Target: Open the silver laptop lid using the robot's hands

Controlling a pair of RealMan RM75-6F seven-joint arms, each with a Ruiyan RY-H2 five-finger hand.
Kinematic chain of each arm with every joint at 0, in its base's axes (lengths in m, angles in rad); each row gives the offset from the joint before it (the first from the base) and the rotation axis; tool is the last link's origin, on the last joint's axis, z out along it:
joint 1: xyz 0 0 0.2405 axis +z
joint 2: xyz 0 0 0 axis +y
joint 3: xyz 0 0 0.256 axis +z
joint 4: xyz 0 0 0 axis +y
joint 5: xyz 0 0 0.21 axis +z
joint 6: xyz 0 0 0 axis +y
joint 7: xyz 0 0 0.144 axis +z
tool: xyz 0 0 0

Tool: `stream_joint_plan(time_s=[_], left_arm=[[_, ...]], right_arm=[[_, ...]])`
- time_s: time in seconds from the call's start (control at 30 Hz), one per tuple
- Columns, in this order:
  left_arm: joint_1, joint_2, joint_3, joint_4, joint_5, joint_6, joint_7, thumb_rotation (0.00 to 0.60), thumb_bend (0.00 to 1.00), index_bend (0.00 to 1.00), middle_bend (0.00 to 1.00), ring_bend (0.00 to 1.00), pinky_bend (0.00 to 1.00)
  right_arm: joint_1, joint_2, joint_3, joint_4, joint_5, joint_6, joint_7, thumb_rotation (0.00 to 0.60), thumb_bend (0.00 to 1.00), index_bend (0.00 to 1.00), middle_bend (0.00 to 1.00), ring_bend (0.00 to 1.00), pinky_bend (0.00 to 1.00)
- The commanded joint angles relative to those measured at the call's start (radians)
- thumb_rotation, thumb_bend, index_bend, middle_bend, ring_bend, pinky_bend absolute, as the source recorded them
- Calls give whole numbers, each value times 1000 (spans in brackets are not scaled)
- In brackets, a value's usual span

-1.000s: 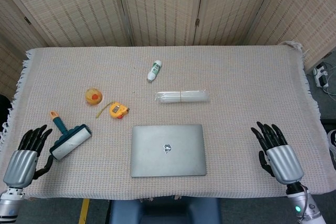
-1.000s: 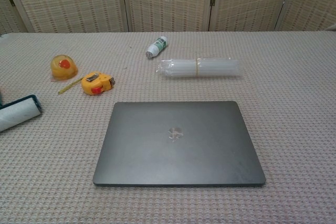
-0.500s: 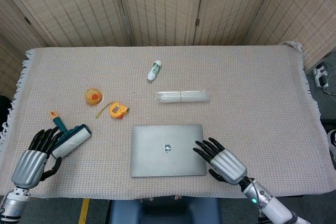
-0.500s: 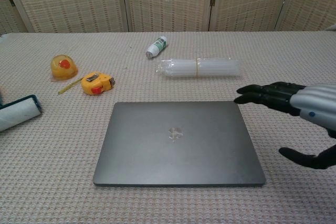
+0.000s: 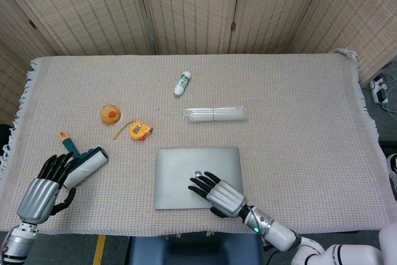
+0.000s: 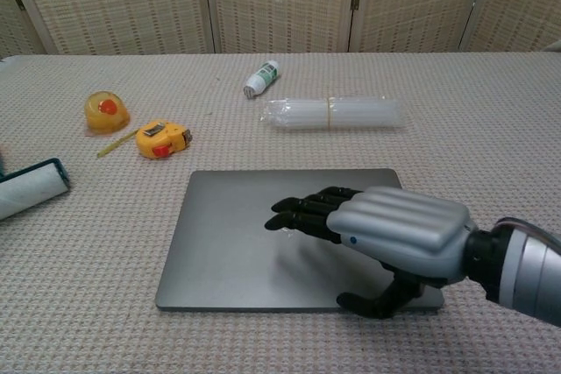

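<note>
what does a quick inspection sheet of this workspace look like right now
surface: table under a beige woven cloth.
job's things: silver laptop, lid closed and flat.
clutter: lint roller, yellow tape measure, orange dome, small white bottle, clear plastic bundle.
hands: right hand over the lid with fingers extended, holding nothing; left hand open beside the lint roller.
cables: white cable and plug beyond the table's right edge.
surroundings: woven folding screens behind.

Silver-backed right hand (image 6: 390,236) and left hand (image 5: 44,185) have black fingers.
</note>
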Motion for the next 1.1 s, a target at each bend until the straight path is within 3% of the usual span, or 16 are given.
stream_joint_plan(time_s=[0.03,0.7,1.1], left_arm=[[1,-1,2,3,0,-1,-2,600,554,78,53,60,0],[1,-7,10,27,-9,-8,-24,600,554,70,53,57,0],[2,-13,12,44,-11,-3,-39,600,554,69,53,57,0]], right_arm=[[16,-28,6,17,13,-10,-34,600,438,0,0,0,0],[63,-134,-3,84,83,-28,-149,600,411,0,0,0,0],[100,-168,22,111,137,-36,-208,600,410,0,0,0,0]])
